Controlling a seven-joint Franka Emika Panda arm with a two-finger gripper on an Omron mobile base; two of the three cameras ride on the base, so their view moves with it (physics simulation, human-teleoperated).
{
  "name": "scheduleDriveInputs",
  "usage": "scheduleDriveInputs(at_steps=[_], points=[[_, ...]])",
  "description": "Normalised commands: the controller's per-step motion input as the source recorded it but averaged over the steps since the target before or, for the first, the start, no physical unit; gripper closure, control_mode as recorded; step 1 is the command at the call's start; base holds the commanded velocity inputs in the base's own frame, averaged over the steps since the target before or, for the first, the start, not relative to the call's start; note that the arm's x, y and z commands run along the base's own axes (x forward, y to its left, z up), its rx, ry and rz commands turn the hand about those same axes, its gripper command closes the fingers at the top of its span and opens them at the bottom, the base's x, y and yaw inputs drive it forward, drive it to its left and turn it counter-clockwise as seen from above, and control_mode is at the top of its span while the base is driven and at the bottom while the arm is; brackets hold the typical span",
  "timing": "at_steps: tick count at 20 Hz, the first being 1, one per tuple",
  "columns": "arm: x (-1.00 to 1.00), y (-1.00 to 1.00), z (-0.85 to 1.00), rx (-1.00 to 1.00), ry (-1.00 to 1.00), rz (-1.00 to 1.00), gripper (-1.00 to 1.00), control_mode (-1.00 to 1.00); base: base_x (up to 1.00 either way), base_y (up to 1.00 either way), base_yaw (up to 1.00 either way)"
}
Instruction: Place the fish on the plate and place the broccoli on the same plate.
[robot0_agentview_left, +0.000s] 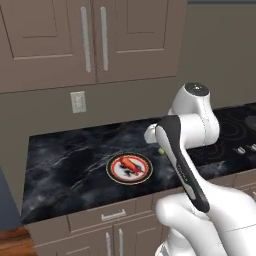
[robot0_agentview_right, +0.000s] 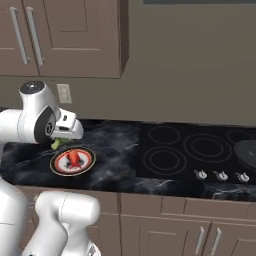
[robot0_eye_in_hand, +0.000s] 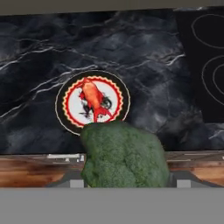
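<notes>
Look at the hand view first: the broccoli (robot0_eye_in_hand: 124, 155) sits right at the bottom centre, lodged between the finger tips of your gripper (robot0_eye_in_hand: 126, 183), so your hand is clenched around the floret and carrying it; its lumpy green crown hides most of the fingers, of which you see little more than grey stubs at either side. Just beyond the floret, up and slightly left in that view, lies the plate (robot0_eye_in_hand: 119, 87) on the black marble counter (robot0_eye_in_hand: 43, 52); the floret's top edge overlaps the plate's near rim in the picture, though the broccoli is held above the counter and is not resting on the plate. The fish (robot0_eye_in_hand: 91, 97) already lies on the plate's white centre, red-orange, stretched lengthwise across the dark motif.

From the right base view you see the gripper (robot0_agentview_right: 59, 142) at the plate's far-left edge, with a sliver of green, the broccoli (robot0_agentview_right: 56, 144), showing under the hand; the plate (robot0_agentview_right: 86, 165) lies just below and to the right of it, and the fish (robot0_agentview_right: 73, 157) rests on it. The cooktop (robot0_agentview_right: 190, 150) is well apart to the right.

In the left base view the plate (robot0_agentview_left: 113, 172) with the fish (robot0_agentview_left: 130, 163) sits near the counter's front edge, left of the arm; a small green speck of broccoli (robot0_agentview_left: 161, 150) peeks out beside the forearm, just right of the plate.
</notes>
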Motion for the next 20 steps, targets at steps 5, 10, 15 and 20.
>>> scheduleDriveInputs(at_steps=[5,10,15,20], points=[[0.07,0.15,-0.01,0.0,0.04,-0.02,1.0,-1.0,0.46,0.58,-0.14],[0.36,0.44,-0.25,0.0,0.17,-0.01,1.0,-1.0,0.0,0.0,0.0],[0.22,0.28,-0.47,0.0,0.09,-0.02,1.0,-1.0,0.0,0.0,0.0],[0.0,0.0,-0.77,-0.07,0.04,0.0,1.0,-1.0,0.0,0.0,0.0]])
